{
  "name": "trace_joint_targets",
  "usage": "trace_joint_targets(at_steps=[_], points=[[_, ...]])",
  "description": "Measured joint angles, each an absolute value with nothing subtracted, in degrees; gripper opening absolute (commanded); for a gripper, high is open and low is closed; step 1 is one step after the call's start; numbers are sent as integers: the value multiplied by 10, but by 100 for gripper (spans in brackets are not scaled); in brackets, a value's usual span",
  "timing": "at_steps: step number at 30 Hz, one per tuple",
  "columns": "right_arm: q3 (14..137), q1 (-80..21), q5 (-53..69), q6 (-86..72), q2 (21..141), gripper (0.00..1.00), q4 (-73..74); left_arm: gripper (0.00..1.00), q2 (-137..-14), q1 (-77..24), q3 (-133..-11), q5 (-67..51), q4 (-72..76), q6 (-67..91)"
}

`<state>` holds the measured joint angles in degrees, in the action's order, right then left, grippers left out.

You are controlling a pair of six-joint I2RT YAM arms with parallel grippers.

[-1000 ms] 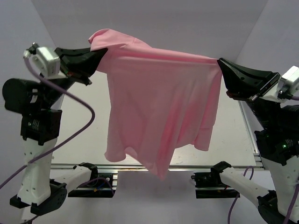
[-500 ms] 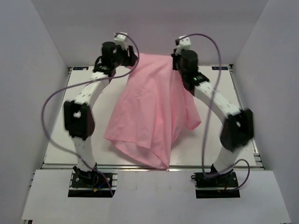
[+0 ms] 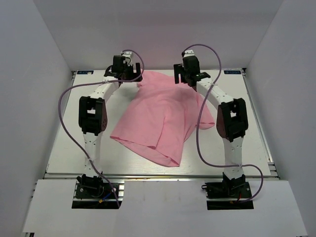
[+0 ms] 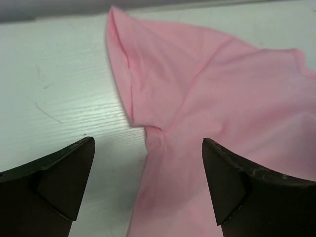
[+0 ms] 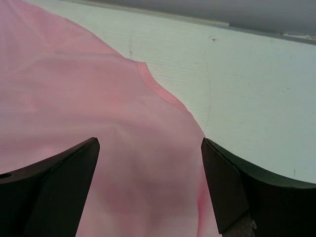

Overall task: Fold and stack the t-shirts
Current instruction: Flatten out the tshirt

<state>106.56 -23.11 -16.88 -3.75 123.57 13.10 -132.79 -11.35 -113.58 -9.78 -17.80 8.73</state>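
Left gripper (image 4: pixel 148 143), right gripper (image 5: pixel 149 141) gaping, pink t-shirt (image 3: pixel 158 118), blue sticker (image 3: pixel 232 72) maybe lettered

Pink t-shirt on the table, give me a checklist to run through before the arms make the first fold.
1. The left gripper is open and empty: ok.
2. The right gripper is open and empty: ok.
3. The pink t-shirt is wholly on the table: ok.
4. Shirt lying flat: not ok, it is creased and its near edge looks doubled.
5. The left sleeve is spread out: ok.
6. Shirt's right side laid out: cannot tell, the right arm crosses over it.
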Motion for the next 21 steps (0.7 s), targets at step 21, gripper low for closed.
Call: trace_joint_targets(at_steps=[21], points=[[794, -220, -106, -119, 1011, 90, 121, 100, -1050, -152, -775, -113, -210, 127]])
